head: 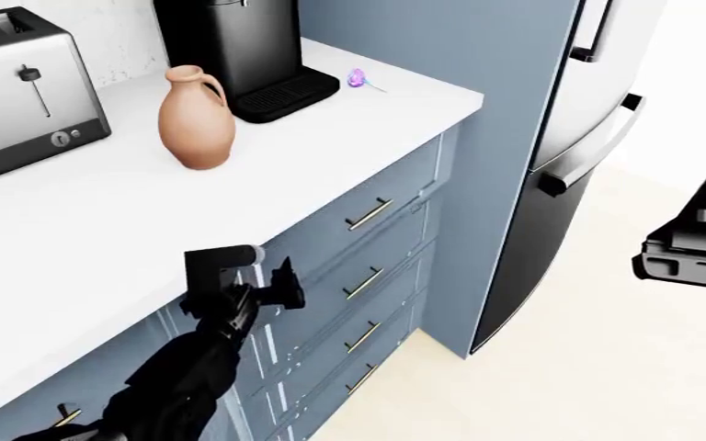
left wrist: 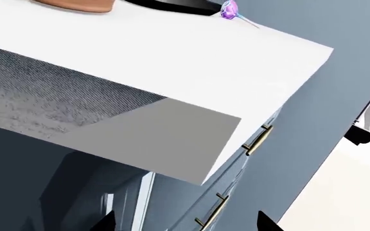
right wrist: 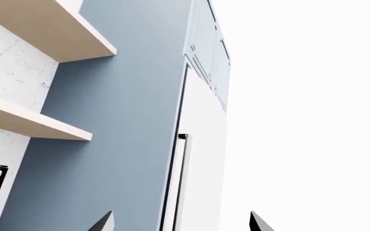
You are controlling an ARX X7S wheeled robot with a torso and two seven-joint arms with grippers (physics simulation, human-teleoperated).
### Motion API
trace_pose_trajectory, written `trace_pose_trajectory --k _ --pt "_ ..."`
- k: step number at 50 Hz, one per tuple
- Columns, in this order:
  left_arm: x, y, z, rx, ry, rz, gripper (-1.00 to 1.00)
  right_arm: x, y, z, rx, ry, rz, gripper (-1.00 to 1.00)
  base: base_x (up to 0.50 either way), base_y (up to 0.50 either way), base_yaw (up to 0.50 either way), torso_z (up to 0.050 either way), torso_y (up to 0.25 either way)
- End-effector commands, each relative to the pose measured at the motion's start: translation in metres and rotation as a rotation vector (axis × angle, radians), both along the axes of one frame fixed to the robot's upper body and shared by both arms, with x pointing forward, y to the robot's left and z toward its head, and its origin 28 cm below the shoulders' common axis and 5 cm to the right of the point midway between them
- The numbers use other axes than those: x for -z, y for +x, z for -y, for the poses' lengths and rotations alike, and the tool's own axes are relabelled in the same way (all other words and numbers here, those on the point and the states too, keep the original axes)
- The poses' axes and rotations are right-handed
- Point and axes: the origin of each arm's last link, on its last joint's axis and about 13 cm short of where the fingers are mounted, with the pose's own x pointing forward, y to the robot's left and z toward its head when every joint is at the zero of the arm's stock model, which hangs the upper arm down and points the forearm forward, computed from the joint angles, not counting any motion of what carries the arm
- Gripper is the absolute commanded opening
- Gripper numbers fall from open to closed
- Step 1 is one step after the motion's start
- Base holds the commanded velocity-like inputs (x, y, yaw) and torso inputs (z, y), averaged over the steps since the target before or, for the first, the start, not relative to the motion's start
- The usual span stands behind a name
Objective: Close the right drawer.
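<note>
The right drawer (head: 390, 195) is set under the counter (head: 328, 129), its long front laid along the counter's edge. The left gripper (head: 282, 280) and right gripper (right wrist: 179, 222) are spread wide, nothing grasped.

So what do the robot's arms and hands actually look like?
The left arm is glossy black, chunky and angular, ending in a black hand beside the blue-grey drawer fronts. In both wrist views only dark, pointed fingertips show. No cables or markings are visible.

Left end effector (head: 282, 280) low and forward, fingers apart; right end effector (right wrist: 179, 221) raised, fingers spread.
</note>
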Motion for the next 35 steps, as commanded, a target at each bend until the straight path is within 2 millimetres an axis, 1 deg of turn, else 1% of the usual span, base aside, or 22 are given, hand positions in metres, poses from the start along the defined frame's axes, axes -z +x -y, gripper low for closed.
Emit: trace_pose_trajectory --k 1,6,13,23,27,31,35 --pt "0.012 0.005 -0.017 -0.080 -0.040 -0.029 1.00 0.000 0.000 -0.001 -0.001 -0.003 -0.003 1.00 0.00 0.00 0.00 0.000 0.000" --pt "0.013 0.008 -0.016 -0.076 -0.033 -0.037 1.00 -0.001 0.000 -0.001 0.000 -0.005 -0.001 1.00 0.00 0.00 0.00 0.000 0.000" --pt "0.017 0.014 -0.024 -0.101 -0.029 -0.020 1.00 -0.001 0.000 -0.001 0.002 -0.006 -0.007 1.00 0.00 0.00 0.00 0.000 0.000" --pt "0.018 0.013 -0.030 -0.123 -0.003 -0.017 1.00 -0.002 0.001 -0.002 -0.001 -0.009 -0.007 1.00 0.00 0.00 0.00 -0.002 0.000" --pt "0.020 0.014 -0.038 -0.175 0.017 -0.023 1.00 -0.003 0.001 -0.002 -0.002 -0.012 -0.008 1.00 0.01 -0.01 0.00 0.000 0.000" --pt "0.019 0.013 -0.043 -0.207 0.027 -0.014 1.00 -0.005 0.002 -0.003 -0.004 -0.015 -0.008 1.00 0.01 -0.01 0.00 0.000 0.000" --pt "0.017 0.014 -0.046 -0.276 0.049 -0.004 1.00 -0.006 0.002 -0.004 -0.006 -0.018 -0.006 1.00 0.01 -0.01 0.00 0.000 0.000"
